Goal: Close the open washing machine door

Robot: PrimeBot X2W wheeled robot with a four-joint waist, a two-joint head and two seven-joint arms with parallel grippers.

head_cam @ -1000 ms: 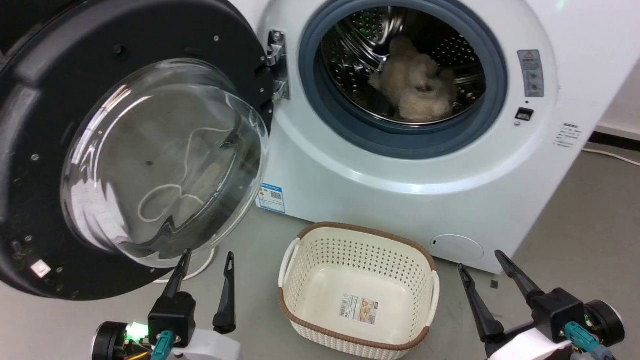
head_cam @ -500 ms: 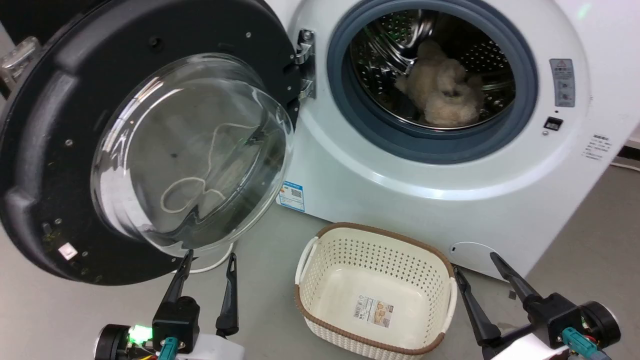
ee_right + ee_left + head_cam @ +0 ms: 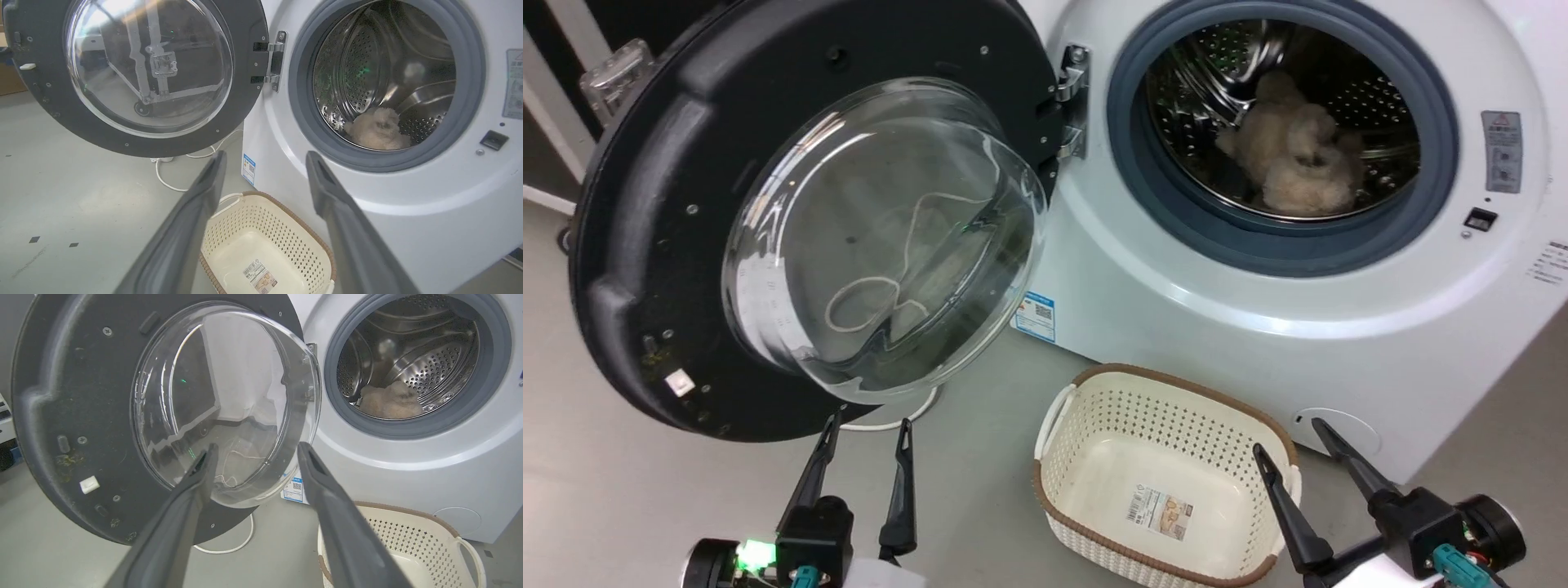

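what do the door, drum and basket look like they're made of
Door: dark moulded plastic, matte on this inner face, dotted with screws; its bowl looks like clear glass, given the sharp reflections, though clear plastic is possible. Drum: shiny perforated metal, probably stainless steel. Basket: cream plastic, matte, with a brown woven-look rim.

Washing machine door (image 3: 645,229) — swung wide open, left.

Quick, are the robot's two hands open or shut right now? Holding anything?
Left gripper: open, holding nothing.
Right gripper: open, holding nothing.
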